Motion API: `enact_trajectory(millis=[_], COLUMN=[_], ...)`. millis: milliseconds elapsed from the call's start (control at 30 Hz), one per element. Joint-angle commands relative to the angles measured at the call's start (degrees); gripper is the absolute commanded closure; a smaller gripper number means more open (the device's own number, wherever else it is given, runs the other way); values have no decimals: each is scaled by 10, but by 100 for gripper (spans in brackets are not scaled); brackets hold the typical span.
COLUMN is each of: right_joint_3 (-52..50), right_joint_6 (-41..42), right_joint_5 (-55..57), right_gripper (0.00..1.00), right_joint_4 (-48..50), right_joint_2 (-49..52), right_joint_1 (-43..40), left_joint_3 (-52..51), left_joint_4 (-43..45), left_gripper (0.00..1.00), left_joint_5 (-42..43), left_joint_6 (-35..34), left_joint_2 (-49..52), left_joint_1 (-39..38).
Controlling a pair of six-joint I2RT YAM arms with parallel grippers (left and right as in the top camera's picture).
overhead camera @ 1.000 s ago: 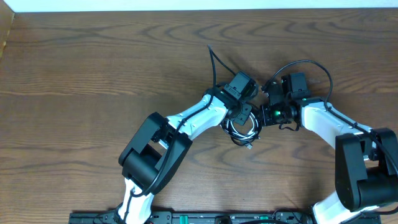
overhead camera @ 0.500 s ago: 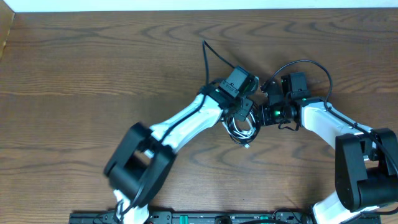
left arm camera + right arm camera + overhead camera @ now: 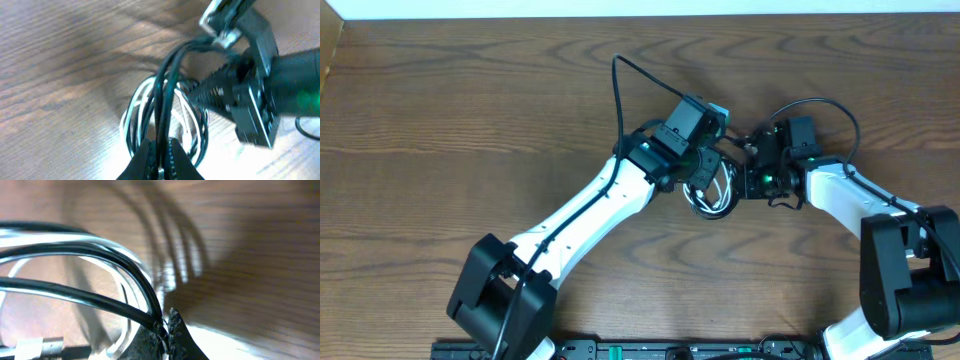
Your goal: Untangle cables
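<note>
A tangled bundle of black and white cables (image 3: 713, 194) lies on the wooden table between my two grippers. My left gripper (image 3: 705, 172) is shut on black strands of the cables (image 3: 160, 107), which run up from its fingertips (image 3: 161, 162). The white cable (image 3: 132, 107) loops beneath them. My right gripper (image 3: 748, 172) is shut on black cable strands (image 3: 100, 297) at its fingertips (image 3: 164, 327), with a white strand (image 3: 105, 245) beside them. A metal plug end (image 3: 220, 37) shows near the right gripper's body in the left wrist view.
The thicker black arm wires (image 3: 618, 90) (image 3: 820, 105) arc above the left arm and over the right wrist. The wooden table (image 3: 470, 130) stretches to the left and back. A white strip runs along the far edge (image 3: 640, 8).
My left arm has swung leftward and stretched out, its gripper lifting up and back. The cable bundle has shifted up with it. The right gripper has stayed nearly still.
</note>
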Motion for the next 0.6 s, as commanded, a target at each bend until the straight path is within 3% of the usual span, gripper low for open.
enact_trajectory(millis=[0, 100, 300, 567], right_joint_3=[0, 0, 0, 0], right_joint_6=[81, 131, 143, 76], right_joint_5=[38, 38, 5, -77], right_gripper=[99, 99, 99, 99], right_joint_4=[8, 22, 34, 29], right_joint_2=[7, 7, 7, 7], right_joint_1=[-18, -20, -19, -19], left_joint_3=[5, 5, -1, -13], left_joint_4=[-9, -23, -52, -24], left_gripper=[93, 93, 92, 93], left_joint_5=[81, 166, 168, 167], left_joint_6=[28, 72, 89, 82], left_joint_2=[-3, -3, 2, 33], left_joint_1=[9, 11, 11, 11])
